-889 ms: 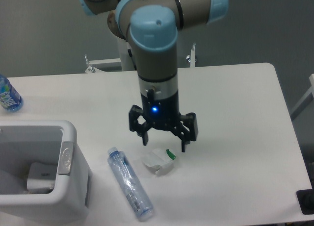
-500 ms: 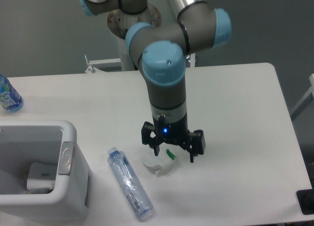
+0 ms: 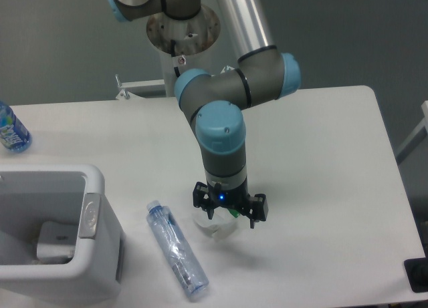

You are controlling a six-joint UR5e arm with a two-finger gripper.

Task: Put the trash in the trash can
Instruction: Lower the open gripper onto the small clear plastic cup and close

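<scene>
A white bench (image 3: 321, 141) fills most of the frame, and the arm (image 3: 224, 131) is seen reaching down from the upper centre to a spot just below the middle. The hand (image 3: 228, 214) is lowered over the wrapper (image 3: 215, 228), its two dark fingers (image 3: 199, 202) spread apart, one at the wrapper's left edge and the other at its right; nothing is pinched between them, and whether the fingertips touch the bench cannot be told. A blue light is lit on the hand's body between the fingers. The wrapper is seen as a small crumpled white lump lying on the bench, partly hidden under the hand, with a tiny green bit (image 3: 234, 213) showing near the right finger. The clear bottle (image 3: 176, 250) lies flat on the bench just left of the wrapper, apart from it, running diagonally from its cap end at the upper left to its base at the lower right, with a blue label along its body. The bin (image 3: 93, 254) is set at the lower left of the frame, a white container with rounded corners cut off by the frame edge, a grey plate (image 3: 91, 214) fixed on its right rim; a pale object is seen inside it. A bluish bottle (image 3: 11, 129) with a white-green label is found at the far left edge, above the bin and well apart from the hand.
</scene>
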